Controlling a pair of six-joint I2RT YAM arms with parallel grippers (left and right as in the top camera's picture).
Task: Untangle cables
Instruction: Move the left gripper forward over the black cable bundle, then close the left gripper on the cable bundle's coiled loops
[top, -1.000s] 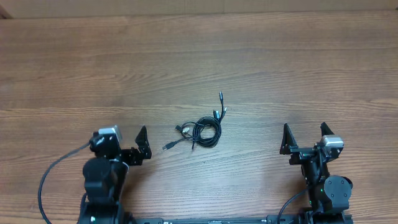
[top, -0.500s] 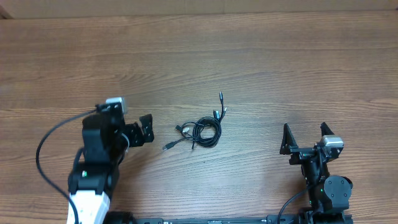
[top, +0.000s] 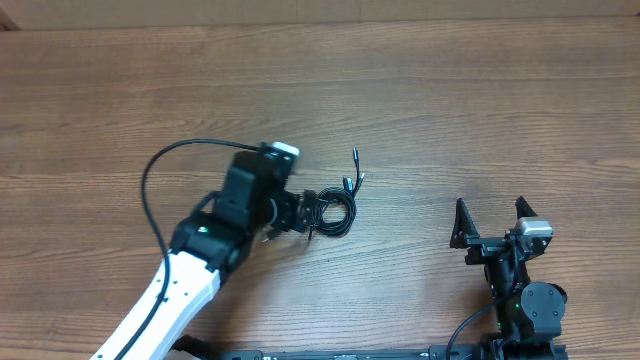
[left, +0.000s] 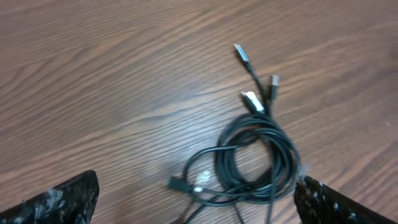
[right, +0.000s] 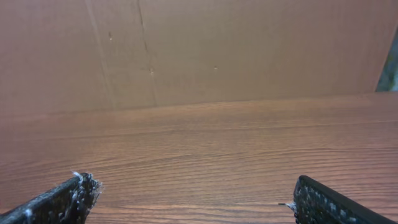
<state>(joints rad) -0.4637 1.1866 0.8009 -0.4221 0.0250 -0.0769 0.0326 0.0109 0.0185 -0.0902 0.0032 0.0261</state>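
While right gripper (top: 490, 222) sat parked, wide open, empty, left gripper (top: 303, 210) swung in from rest over cables (top: 338, 205), jaws spread wide, holding nothing; tangle lay at table (top: 480, 100) centre, untouched; grasp looked next.

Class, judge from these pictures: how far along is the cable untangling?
Done: nothing; the cables lie in one coiled tangle. In hand: the left gripper hovers open over them, gripping nothing. Left: all the separating; the right gripper sits open, far off.
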